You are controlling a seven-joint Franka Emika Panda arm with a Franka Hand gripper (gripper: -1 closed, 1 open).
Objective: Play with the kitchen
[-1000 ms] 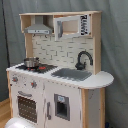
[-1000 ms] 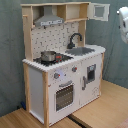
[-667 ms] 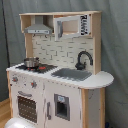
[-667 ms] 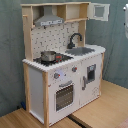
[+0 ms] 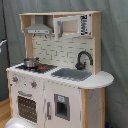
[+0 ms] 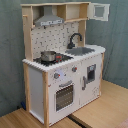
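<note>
The kitchen is a tall white and light-wood toy that shows in both exterior views. A metal pot stands on its stovetop. The black faucet curves over the grey sink. The oven door is shut below the knobs. The upper cabinet door hangs open beside the range hood. A pale rounded shape, perhaps part of my arm, sits at the first exterior view's bottom left. My gripper just pokes in at the first exterior view's left edge.
A grey curtain hangs behind the kitchen. It stands on a wooden surface with a seam running across it. The edge of my gripper pokes in at the first exterior view's left edge.
A white shape at the second exterior view's upper right edge has slid out of sight. The kitchen and pot have not moved.
</note>
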